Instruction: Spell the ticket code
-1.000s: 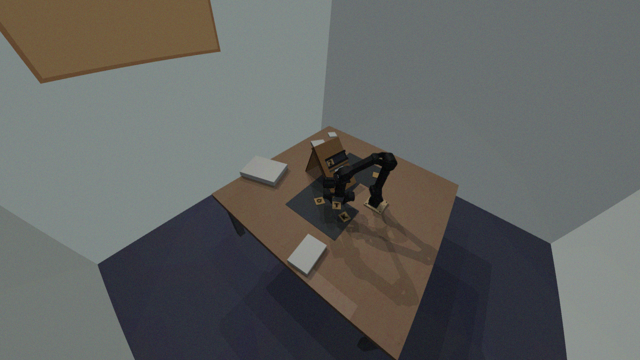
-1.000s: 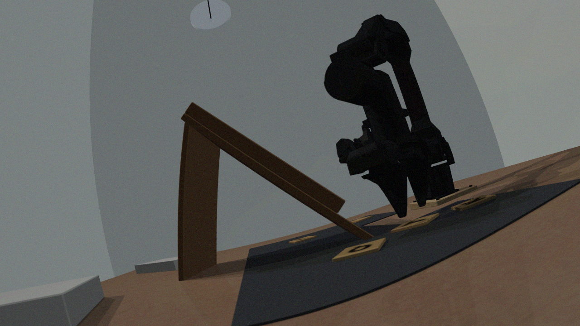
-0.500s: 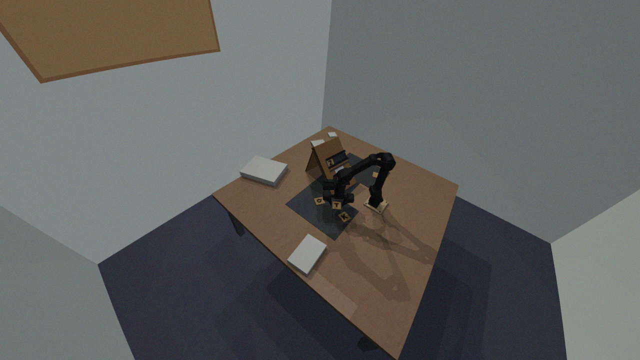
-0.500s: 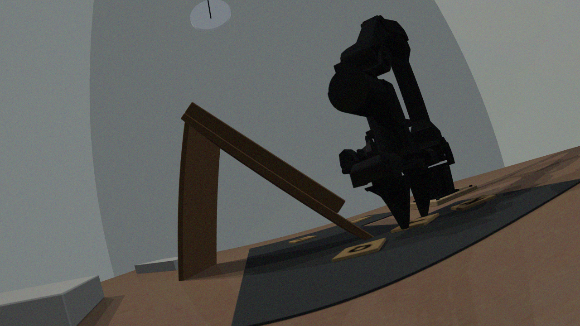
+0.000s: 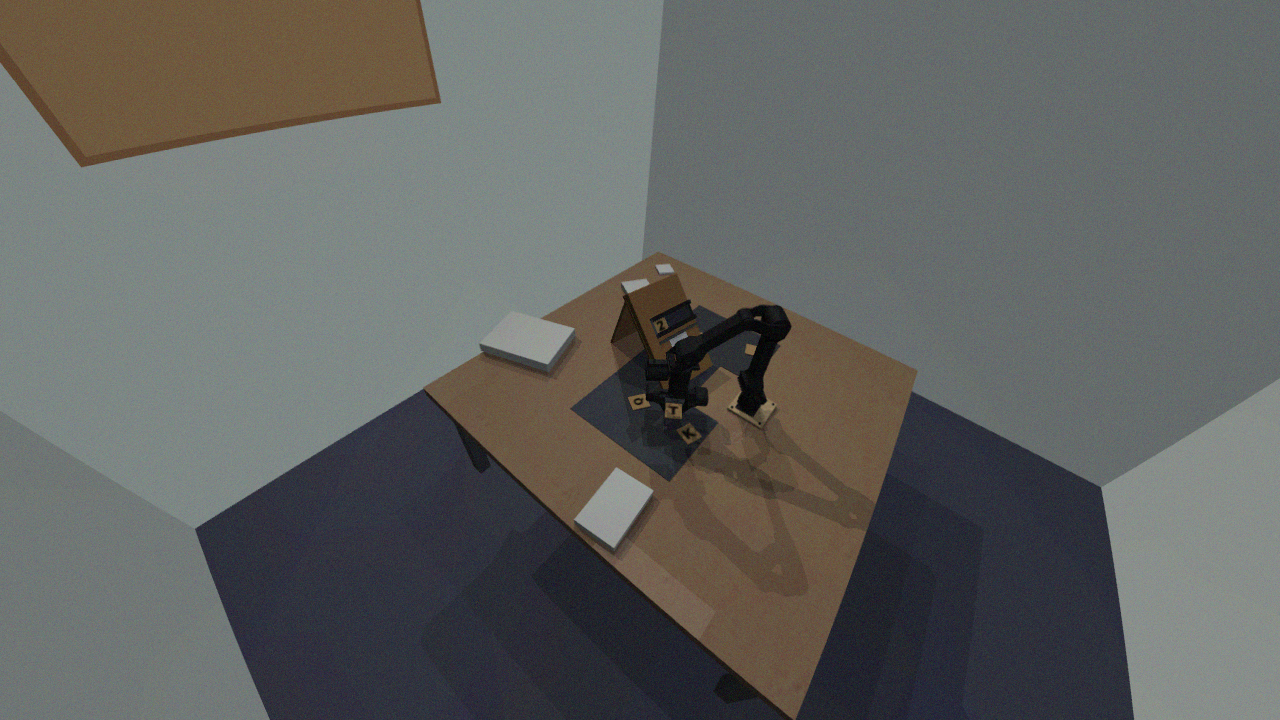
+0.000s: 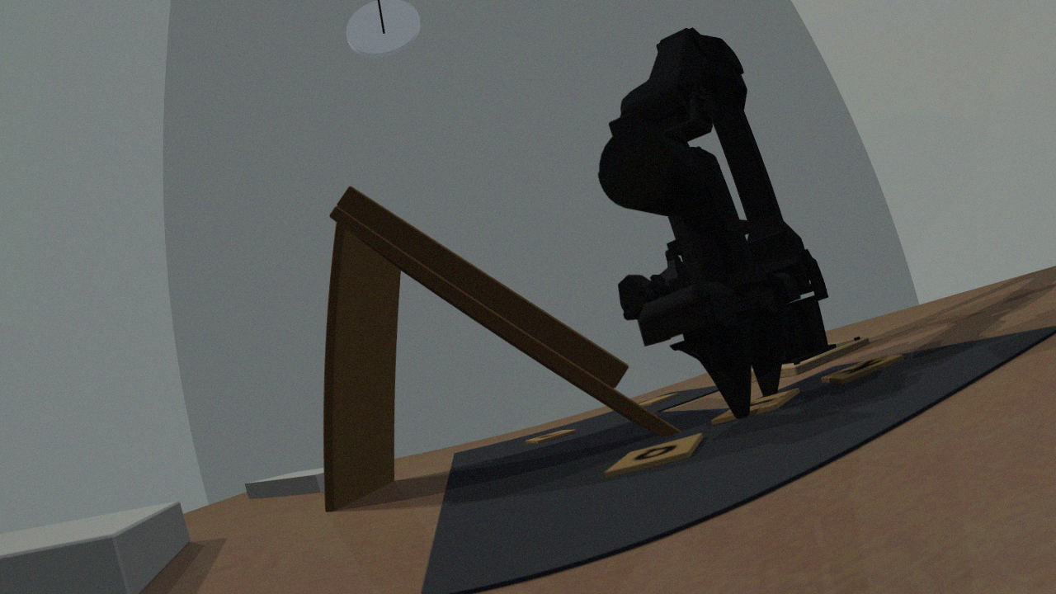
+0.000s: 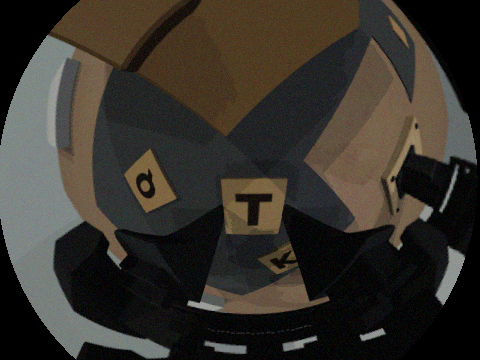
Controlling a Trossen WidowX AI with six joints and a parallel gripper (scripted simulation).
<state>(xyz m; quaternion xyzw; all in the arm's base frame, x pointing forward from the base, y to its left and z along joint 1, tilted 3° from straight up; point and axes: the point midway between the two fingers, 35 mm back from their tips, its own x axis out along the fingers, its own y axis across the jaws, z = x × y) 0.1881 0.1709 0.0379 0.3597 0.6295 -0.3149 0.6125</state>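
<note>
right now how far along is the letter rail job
Done: one tile sits in the rail on the board. In hand: the fingers are shut on the T tile, which lies flat on the mat, not yet lifted. Left: slide it into the rail's open end, push home, release. The Q tile and K tile lie loose; no ticket is readable, so their need is unclear.
</note>
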